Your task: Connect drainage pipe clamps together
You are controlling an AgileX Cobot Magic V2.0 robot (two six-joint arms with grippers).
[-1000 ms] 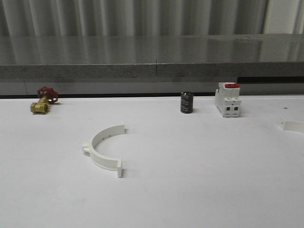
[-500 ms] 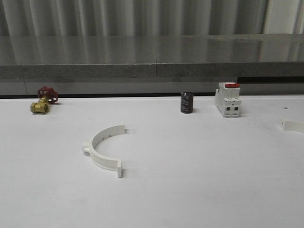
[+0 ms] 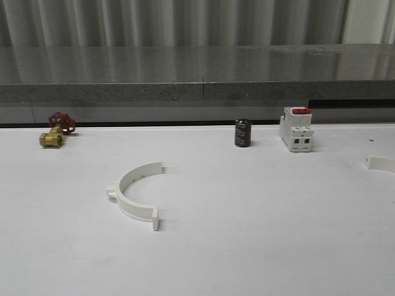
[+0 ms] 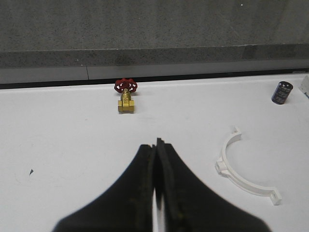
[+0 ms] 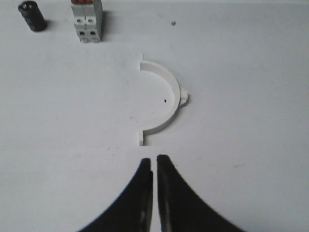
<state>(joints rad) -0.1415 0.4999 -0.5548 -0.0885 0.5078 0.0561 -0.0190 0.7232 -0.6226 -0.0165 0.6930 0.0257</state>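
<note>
1. Across the whole foreground of the front view spreads the flat white table, backed by a long grey stone ledge; nothing on it differs from the frames a second and half a second ago.
2. On the left-centre of the table lies one white plastic semicircular pipe clamp half, flat on the surface, its open side facing right, a small tab on its outer left edge, and it sits where it sat before. The left wrist view shows it too.
3. At the far right edge of the front view a second white plastic clamp half is cut off by the frame; the right wrist view shows it whole, lying flat, well apart from the first.
4. Near the back stands a white boxy circuit breaker with a red switch; no readable writing shows on it.
5. Just left of the breaker stands a small dark cylindrical capacitor; its markings are too small to read.
6. At the back left lies a small brass valve with a red handwheel.
7. The left gripper hangs above bare table with its black fingers pressed together, holding nothing.
8. The right gripper hovers near its clamp half, fingers nearly closed with a thin slit between them, holding nothing.
</note>
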